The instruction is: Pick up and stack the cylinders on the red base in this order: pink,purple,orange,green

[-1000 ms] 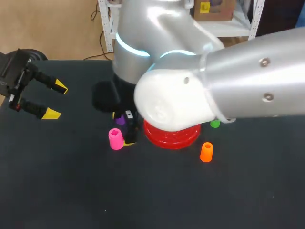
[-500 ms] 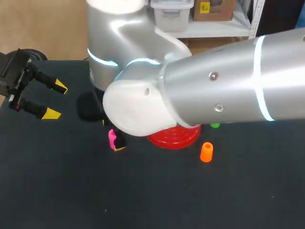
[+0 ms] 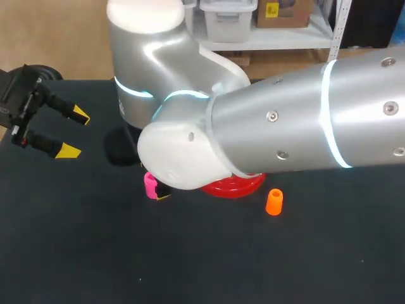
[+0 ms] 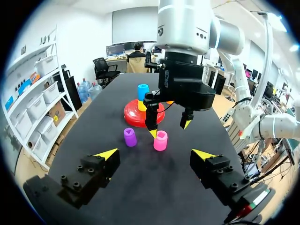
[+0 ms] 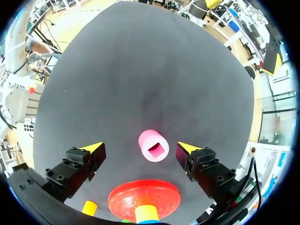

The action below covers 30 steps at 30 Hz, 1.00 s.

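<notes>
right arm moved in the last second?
Yes. In the head view the right arm shifted left relative to the red base, toward the pink cylinder.

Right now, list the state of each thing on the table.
Red round base: flat, pink not stacked.
Pink plastic cylinder: upright, ungripped.
Purple plastic cylinder: upright, loose.
Orange plastic cylinder: upright, apart from base.
Left gripper: open, empty.
Right gripper: open, fingers flanking pink cylinder.

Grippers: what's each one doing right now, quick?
Left gripper: open, empty.
Right gripper: open, straddling the pink cylinder, not gripping it.
</notes>
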{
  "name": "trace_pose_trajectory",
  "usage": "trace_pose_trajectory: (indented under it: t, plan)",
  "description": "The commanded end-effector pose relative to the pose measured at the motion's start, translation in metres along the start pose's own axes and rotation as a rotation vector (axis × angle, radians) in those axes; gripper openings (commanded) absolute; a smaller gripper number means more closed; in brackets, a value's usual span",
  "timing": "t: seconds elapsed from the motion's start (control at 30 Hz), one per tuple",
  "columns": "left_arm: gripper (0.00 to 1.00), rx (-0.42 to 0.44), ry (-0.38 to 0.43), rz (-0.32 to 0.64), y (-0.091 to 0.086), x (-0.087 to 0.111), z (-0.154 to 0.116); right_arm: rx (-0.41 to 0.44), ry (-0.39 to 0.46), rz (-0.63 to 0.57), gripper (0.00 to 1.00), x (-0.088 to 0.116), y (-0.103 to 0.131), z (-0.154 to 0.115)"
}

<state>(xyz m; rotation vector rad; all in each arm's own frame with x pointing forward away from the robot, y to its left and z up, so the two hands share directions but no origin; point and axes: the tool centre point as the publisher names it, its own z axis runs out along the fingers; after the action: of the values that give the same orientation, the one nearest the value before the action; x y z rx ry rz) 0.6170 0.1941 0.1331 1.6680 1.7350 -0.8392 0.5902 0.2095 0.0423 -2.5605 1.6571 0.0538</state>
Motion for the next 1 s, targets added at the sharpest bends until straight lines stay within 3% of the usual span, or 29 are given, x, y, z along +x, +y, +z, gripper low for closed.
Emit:
trace_pose_trajectory:
  t: [0.03, 1.0]
  plan:
    - [1.0, -0.003, -0.002, 0.003, -0.001, 0.001, 0.0, 0.001, 0.003, -0.004, 1.0, 0.003, -0.003, 0.004]
    - [1.0, -0.003, -0.002, 0.003, -0.001, 0.001, 0.0, -0.032, 0.006, -0.066, 1.0, 0.004, -0.01, 0.025]
